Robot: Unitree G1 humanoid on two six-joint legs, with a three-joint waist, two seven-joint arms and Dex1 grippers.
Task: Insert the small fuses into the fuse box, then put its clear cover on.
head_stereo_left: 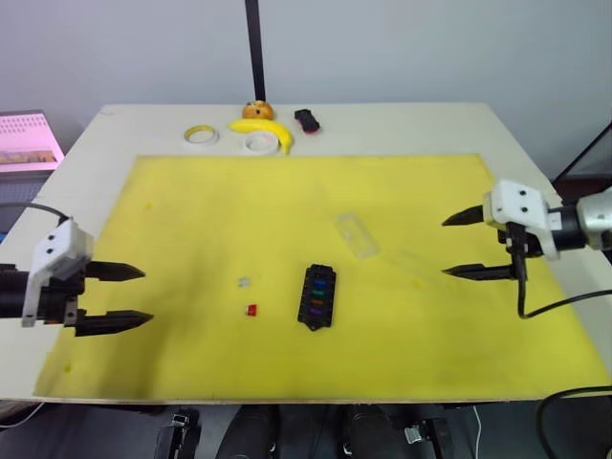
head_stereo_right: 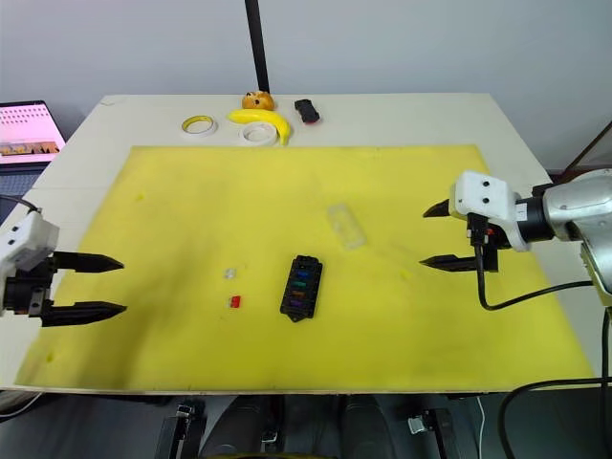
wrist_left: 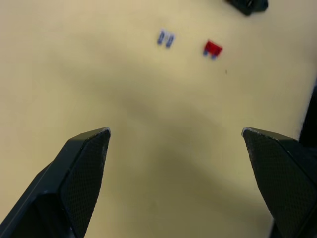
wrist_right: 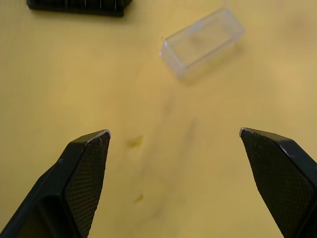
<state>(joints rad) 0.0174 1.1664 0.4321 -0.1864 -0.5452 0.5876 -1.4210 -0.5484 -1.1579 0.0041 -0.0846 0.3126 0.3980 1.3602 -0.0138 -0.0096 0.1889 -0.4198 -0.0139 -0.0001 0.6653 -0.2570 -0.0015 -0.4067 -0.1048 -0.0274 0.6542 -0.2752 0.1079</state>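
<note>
- The fuse box [head_stereo_left: 316, 296] is a small black block lying near the middle of the yellow mat [head_stereo_left: 191, 220], long side running away from the robot. Coloured fuses sit in its row of slots; green, blue and purple ones can be made out.
- Two small fuses lie loose on the mat to the robot's left of the box: a grey-clear fuse [head_stereo_left: 244, 282] and, just nearer the robot, a red fuse [head_stereo_left: 251, 310]. They are close to each other but apart, and neither touches the box.
- The clear cover [head_stereo_left: 357, 234] is a nearly colourless rectangular lid resting on the mat beyond the box and slightly to its right, apart from it.
- The left hand [head_stereo_left: 124, 296] is spread wide and holds nothing, low over the mat's left edge, well apart from the loose fuses.
- The right hand [head_stereo_left: 464, 246] is also spread and holds nothing, over the mat's right side, near the cover but not touching it.
- At the far edge of the desk [head_stereo_left: 430, 129], off the mat, lie two tape rolls [head_stereo_left: 201, 135], a banana [head_stereo_left: 265, 130], an orange object [head_stereo_left: 256, 110] and a small black-red object [head_stereo_left: 307, 120].
- Nothing lies between either hand and the fuses, box or cover.
</note>
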